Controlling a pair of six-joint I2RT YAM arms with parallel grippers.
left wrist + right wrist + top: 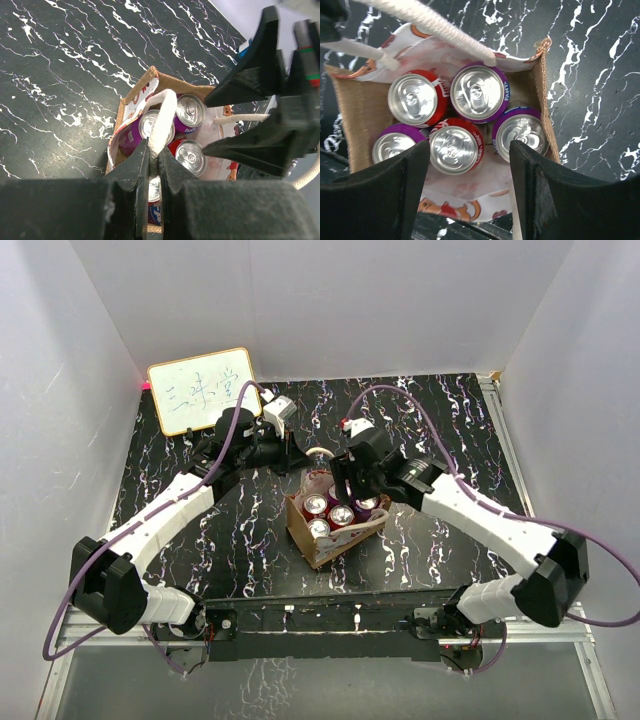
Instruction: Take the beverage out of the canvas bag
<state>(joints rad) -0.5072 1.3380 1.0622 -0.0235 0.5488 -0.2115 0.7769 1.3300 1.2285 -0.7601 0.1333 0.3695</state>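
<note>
The canvas bag stands upright just below the middle of the top view, on the black, white-veined surface, with its mouth open straight up. Its long axis runs aslant there, from lower left up toward the right. A tan woven end faces left and a pale patterned long side faces the bottom of the frame. In the right wrist view the same axis runs left to right, with the tan ends at either side. Five cans, red and purple, stand on end inside with their tops up, three in the lower row and two above. The left fingers are pressed together, pinching one white rope handle that loops up from the bag's rim. The right fingers are spread above the mouth with a red can between them, and a gap shows on its right side. The pinched handle crosses the upper left of that view. A whiteboard leans in the top view's upper left.
</note>
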